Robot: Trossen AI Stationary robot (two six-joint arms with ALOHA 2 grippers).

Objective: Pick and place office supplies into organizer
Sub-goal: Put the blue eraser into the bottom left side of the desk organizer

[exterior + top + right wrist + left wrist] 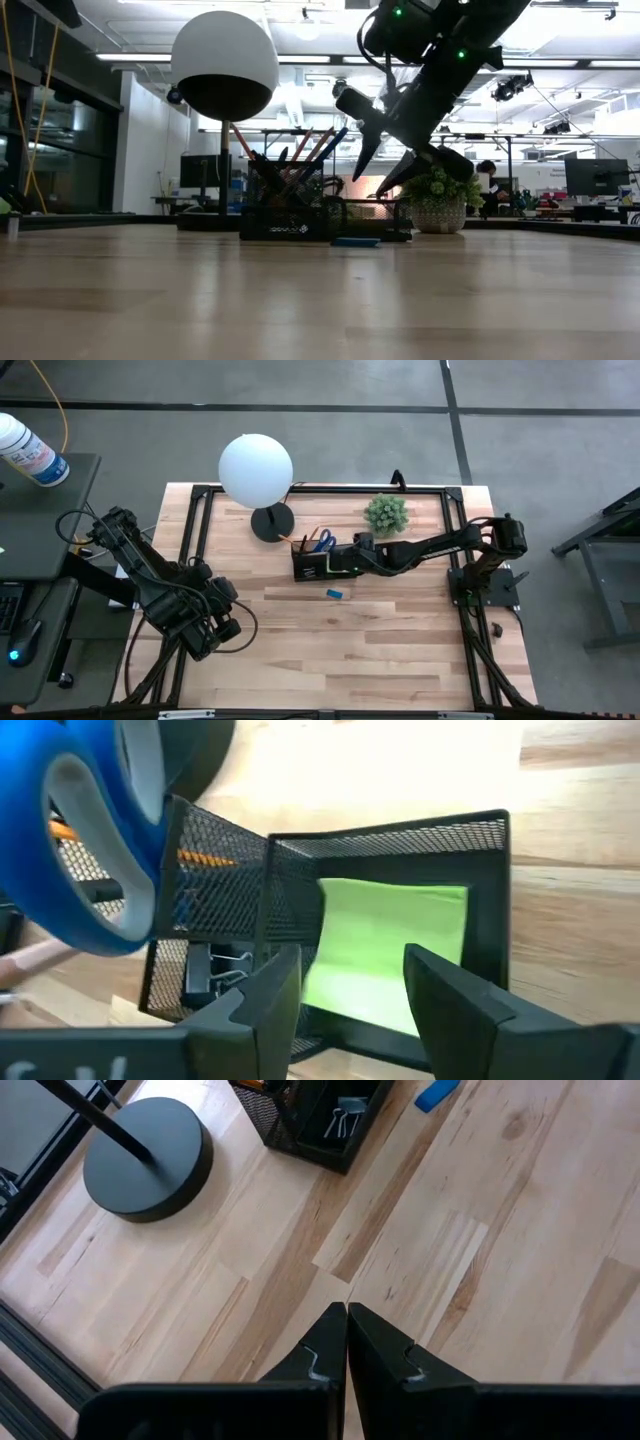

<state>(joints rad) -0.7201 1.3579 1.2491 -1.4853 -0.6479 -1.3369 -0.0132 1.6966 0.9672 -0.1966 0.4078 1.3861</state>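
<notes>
The dark mesh organizer (310,563) stands mid-table by the lamp base. Blue-handled scissors (90,830) and orange pencils (305,150) stick up out of its tall cup. Black clips (215,975) lie in a small compartment, and a lime-green sticky-note pad (390,950) lies in the wide one. A small blue block (334,594) rests flat on the wood just in front. My right gripper (350,995) hangs open just above the pad's compartment, slanting down, touching nothing. My left gripper (346,1330) is shut and holds nothing, above bare wood at the near left.
A white globe lamp (256,470) on a round black base (272,522) stands just behind and left of the organizer. A small potted plant (386,513) sits at the far right. The near half of the table (360,660) is bare wood.
</notes>
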